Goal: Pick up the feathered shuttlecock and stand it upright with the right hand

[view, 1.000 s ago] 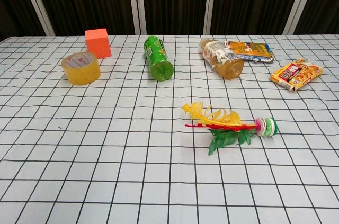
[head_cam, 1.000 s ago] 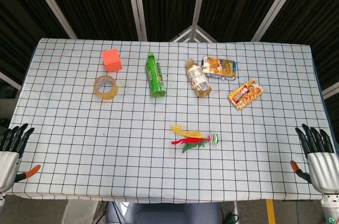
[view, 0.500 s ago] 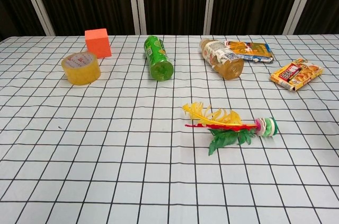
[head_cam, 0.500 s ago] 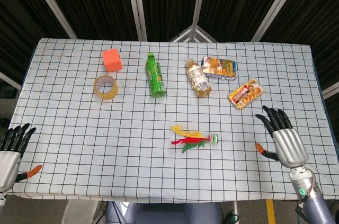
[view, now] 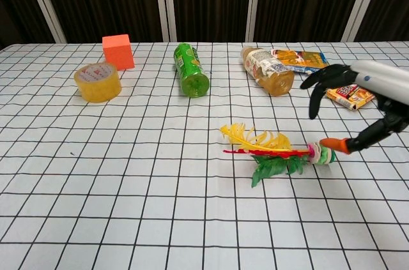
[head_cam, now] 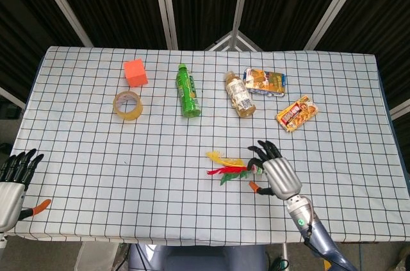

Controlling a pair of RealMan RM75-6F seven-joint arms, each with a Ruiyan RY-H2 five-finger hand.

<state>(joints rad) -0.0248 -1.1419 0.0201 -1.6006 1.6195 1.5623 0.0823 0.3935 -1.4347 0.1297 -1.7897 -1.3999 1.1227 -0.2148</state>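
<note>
Here: a checked table [head_cam: 96, 156] with a shuttlecock [head_cam: 234, 168] lying flat near its middle.

The right hand [head_cam: 275, 172] is held over the shuttlecock's round base, fingers spread, nothing grasped; whether the thumb touches the base cannot be told. The left hand [head_cam: 13, 178] is kept at the near left edge, fingers apart, empty. Along the far side are laid a green bottle [head_cam: 187, 90], an amber bottle [head_cam: 239, 94], two snack packs [head_cam: 264, 81], a tape roll [head_cam: 128, 105] and an orange cube [head_cam: 135, 72].

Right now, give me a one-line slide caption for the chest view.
Right hand, fingers spread, reaches over the base of the feathered shuttlecock lying on the checkered table.
</note>
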